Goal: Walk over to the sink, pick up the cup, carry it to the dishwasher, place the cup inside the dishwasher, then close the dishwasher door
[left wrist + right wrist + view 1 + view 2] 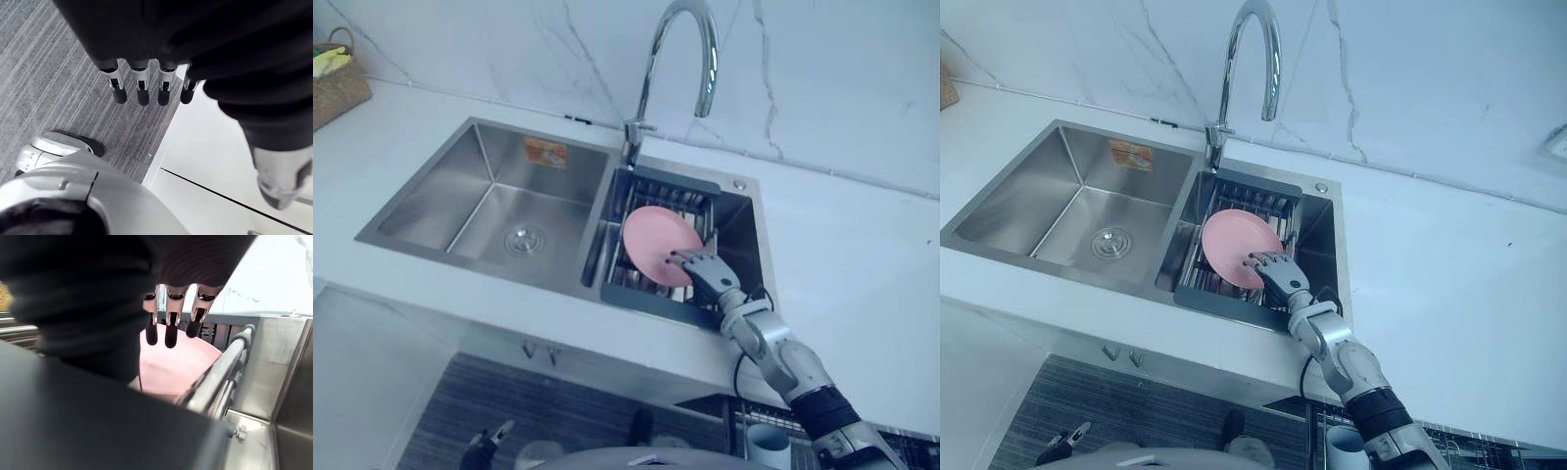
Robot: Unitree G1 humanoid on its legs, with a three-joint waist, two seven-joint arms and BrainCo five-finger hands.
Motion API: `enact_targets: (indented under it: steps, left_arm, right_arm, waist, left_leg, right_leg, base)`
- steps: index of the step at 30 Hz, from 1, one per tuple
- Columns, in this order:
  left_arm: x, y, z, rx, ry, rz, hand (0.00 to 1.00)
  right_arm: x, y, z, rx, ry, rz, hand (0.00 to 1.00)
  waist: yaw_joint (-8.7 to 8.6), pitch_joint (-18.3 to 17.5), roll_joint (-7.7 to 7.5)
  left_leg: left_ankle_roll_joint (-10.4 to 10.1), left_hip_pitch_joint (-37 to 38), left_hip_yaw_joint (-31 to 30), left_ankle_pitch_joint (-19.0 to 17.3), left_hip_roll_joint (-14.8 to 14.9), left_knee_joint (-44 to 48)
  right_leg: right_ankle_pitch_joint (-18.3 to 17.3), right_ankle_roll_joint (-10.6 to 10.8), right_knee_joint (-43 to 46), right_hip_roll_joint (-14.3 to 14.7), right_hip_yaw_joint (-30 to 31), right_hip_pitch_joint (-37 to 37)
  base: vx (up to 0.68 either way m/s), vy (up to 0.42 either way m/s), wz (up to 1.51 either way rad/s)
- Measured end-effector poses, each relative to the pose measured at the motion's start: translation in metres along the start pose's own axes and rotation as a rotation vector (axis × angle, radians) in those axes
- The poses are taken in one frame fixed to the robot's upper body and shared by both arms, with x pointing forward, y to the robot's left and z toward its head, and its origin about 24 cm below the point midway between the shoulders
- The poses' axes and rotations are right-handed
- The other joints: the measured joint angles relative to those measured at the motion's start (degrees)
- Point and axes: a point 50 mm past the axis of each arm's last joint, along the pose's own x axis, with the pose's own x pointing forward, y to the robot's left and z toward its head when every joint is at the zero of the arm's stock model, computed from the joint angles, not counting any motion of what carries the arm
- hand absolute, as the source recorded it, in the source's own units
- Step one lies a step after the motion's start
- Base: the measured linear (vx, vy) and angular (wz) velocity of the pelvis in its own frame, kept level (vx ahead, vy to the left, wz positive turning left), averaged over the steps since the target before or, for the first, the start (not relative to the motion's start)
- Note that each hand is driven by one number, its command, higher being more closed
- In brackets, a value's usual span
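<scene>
Far left on the counter [852,264] I see one wicker basket [335,93] against the wall. My left hand [143,85] hangs low over the striped floor, fingers straight and relaxed, holding nothing.

The sink [421,245] has two basins. The left basin [440,211] holds nothing but its one drain [524,240]. One tall curved faucet [656,69] rises behind the divider. The right basin [744,235] carries one slatted rack [680,191], and one pink dish [656,243] leans on edge in it; it looks more like a plate or bowl than a cup.

My right arm reaches up and over the sink's front rim. My right hand [703,269] lies with straight fingers [170,335] against the dish's lower right edge, not curled round it; I cannot see the thumb. The rack's rail and the basin wall crowd that hand closely.

Below the counter's front edge, beside my right forearm, what looks like one pale cup [769,443] sits in a wire rack. Right of the sink the counter is broad.
</scene>
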Motion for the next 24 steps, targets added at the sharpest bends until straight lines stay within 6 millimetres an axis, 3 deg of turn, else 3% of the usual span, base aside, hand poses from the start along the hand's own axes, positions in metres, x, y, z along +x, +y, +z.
enact_targets:
  steps: [14,24]
  left_arm:
    - [0.001,0.001,0.002,-0.003,-0.011,0.005,0.00]
    - [0.000,0.001,0.002,-0.006,-0.025,0.013,0.00]
  right_arm:
    - [0.005,0.000,0.002,-0.006,0.043,-0.212,1.00]
    - [0.001,-0.016,-0.019,0.135,0.188,-0.397,1.00]
  waist:
    - [0.60,-0.35,-0.23]
    - [0.53,-0.86,2.12]
  left_leg:
    - [-0.77,-1.34,-0.29,0.88,0.22,-0.06]
    - [-0.78,-1.33,-0.22,0.96,0.35,-0.05]
  right_leg:
    - [0.22,-0.67,0.00,0.13,-0.04,-1.23]
    - [0.36,-0.87,0.00,0.22,0.00,-1.24]
  base:
    - [-0.02,0.007,0.00]
    - [0.00,0.003,0.00]
